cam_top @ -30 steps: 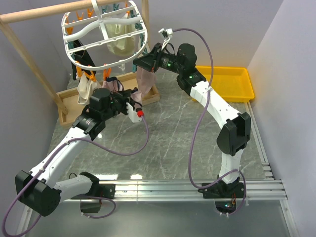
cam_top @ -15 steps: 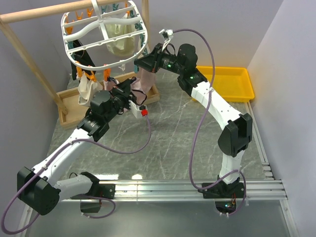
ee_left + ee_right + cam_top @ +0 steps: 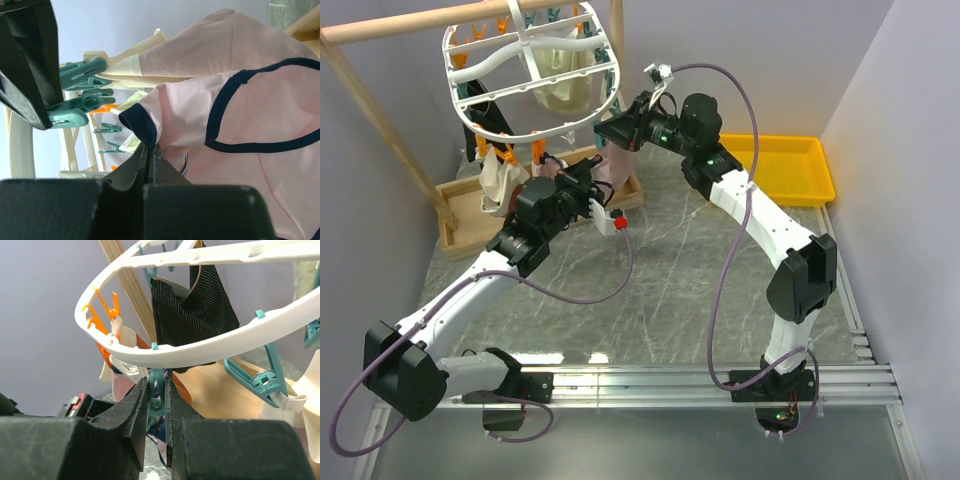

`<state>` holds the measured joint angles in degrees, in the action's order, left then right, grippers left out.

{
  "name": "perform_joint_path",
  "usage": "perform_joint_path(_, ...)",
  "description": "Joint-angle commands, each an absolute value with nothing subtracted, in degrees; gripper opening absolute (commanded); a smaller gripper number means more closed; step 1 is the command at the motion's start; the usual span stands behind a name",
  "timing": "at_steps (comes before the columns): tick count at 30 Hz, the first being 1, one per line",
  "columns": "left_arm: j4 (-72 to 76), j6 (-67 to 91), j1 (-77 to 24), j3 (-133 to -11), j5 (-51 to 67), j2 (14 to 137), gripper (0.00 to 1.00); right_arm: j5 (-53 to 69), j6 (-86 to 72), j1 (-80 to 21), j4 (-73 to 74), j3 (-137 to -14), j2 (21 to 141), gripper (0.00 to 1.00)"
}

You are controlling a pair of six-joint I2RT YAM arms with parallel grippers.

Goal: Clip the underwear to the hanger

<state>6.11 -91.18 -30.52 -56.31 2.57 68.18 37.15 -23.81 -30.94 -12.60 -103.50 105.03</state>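
left gripper [image 3: 150, 150]: closed tight, its fingertips pinching a navy-trimmed edge of the underwear [image 3: 240, 115].
underwear vs left gripper: in the left wrist view the pink cloth rises from the fingertips and spreads toward 1 to 3 o'clock. a loop of navy trim runs across the cloth.
underwear, top view: held up off the table [image 3: 670, 270], just at 2 o'clock of the left gripper and over the right end of the wooden tray [image 3: 448, 225]. its upper part reaches up toward the right gripper. whether any clip already has hold of it cannot be told.
right gripper [image 3: 156, 385]: nearly closed, squeezing a teal clip [image 3: 156, 399] between its fingers. the clip hangs straight down from the rim of the hanger [image 3: 210, 351].
right gripper vs underwear: in the top view the gripper sits at 12 o'clock of the pink cloth, just above it.
hanger, what it holds: a black garment [image 3: 192, 305] hangs inside the rim at 12 o'clock of the pinched clip. a cream garment [image 3: 306, 410] hangs at 3 o'clock. an orange clip [image 3: 106, 306] stands on the rim at 10 o'clock, and more teal clips dangle at 3 o'clock.
hanger, place: hung from the wooden rod [image 3: 410, 25] at 11 o'clock of the table.
wooden tray: against the back wall under the hanger. the hanging clothes and the left arm cover most of it, so its contents cannot be told.
yellow tray [image 3: 782, 165]: at 2 o'clock on the table, well apart from both grippers.
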Motion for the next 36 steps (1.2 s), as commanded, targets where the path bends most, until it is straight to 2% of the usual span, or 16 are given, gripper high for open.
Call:
perform_joint_path(1,6.60,-89.57,-30.76,-60.55,1.32,68.73,0.00,36.04,-21.18,-31.73,-11.34,-101.69,101.51,0.00)
perform_joint_path(36,4.84,-85.34,-30.94,-63.11,2.64,69.43,0.00,29.62,-16.26,-33.58,-18.19,-96.24,99.85,0.00)
